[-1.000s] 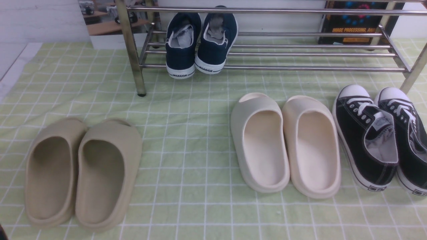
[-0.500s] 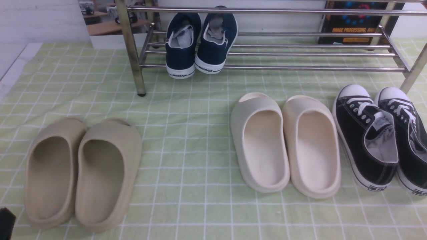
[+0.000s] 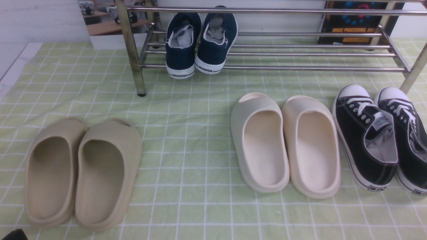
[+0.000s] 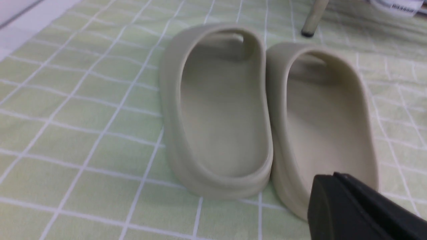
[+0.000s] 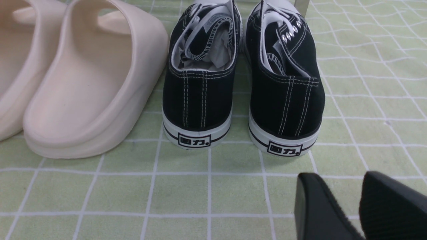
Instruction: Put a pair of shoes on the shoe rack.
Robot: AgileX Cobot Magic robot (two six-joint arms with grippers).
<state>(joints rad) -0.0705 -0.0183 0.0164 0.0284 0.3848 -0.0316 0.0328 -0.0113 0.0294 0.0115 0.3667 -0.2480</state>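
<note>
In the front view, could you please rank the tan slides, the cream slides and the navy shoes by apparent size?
1. tan slides and cream slides: alike, not ranked.
2. navy shoes: smallest, though farther away on the shoe rack.

L arm: only a dark tip (image 3: 15,235) shows in front view, at the bottom L corner, low and near the robot's side. L wrist view: L gripper (image 4: 360,210) seen as two black fingers (image 4: 347,206) at frame edge, shut together. Nothing seen held.

R arm: not seen in front view. R wrist view: R gripper (image 5: 358,206) shows two black fingers (image 5: 317,210) w/ a narrow gap between, nothing in it. Hangs low over the surface.
</note>
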